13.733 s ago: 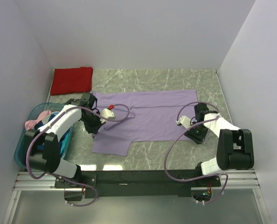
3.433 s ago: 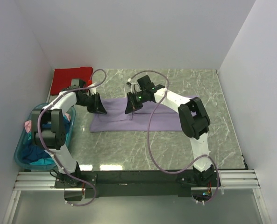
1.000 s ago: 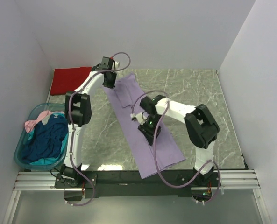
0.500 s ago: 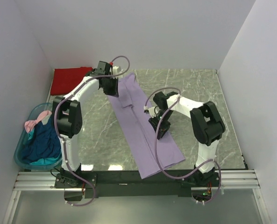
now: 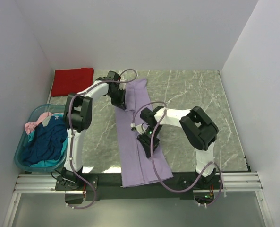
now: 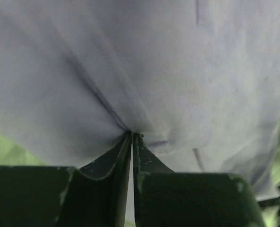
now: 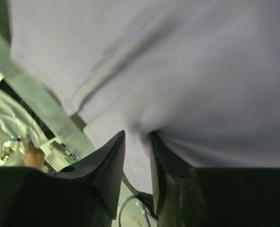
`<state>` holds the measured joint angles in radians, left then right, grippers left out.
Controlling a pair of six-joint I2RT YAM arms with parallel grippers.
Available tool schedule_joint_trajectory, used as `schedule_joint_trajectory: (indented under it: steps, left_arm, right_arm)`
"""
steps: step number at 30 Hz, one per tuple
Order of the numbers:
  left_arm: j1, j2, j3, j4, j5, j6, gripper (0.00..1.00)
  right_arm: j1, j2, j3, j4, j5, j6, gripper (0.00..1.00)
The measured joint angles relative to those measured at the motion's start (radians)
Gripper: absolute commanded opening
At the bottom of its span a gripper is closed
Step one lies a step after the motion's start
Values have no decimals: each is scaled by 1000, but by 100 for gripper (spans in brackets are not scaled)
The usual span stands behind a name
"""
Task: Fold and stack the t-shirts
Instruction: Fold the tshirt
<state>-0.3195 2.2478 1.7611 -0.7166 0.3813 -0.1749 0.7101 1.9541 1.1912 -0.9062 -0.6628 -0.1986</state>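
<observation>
Hold the light purple t-shirt (image 5: 136,165) pinched by the left gripper (image 5: 121,100) near its 12 o'clock end, right gripper (image 5: 148,144) part open on the cloth mid-strip. Lower taut, wrinkle-free.

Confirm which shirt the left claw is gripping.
The light purple shirt, held as a long strip by the left claw, with the right claw part open on it. The red shirt lies folded at the far-left corner, untouched; the dark blue shirt sits in the tub.
</observation>
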Motion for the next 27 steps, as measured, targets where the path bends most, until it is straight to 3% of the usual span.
schedule_joint_trajectory:
  steps: [6, 11, 18, 22, 27]
  left_arm:
    - [-15, 140, 226, -41, 72, 5, 15]
    - [-23, 150, 262, -24, 72, 13, 17]
    - [8, -74, -10, 87, 81, -8, 18]
    - [37, -195, -89, 146, 149, -42, 17]
    - [36, -222, -175, 233, 235, -109, 15]
  right_arm:
    - [56, -16, 28, 30, -138, -2, 39]
    - [-86, -90, 115, 30, -180, 4, 39]
    - [-372, -100, 318, 115, -122, 113, 38]
    - [-393, -38, 427, 172, -86, 221, 35]
    - [-377, 69, 443, 269, -34, 375, 29]
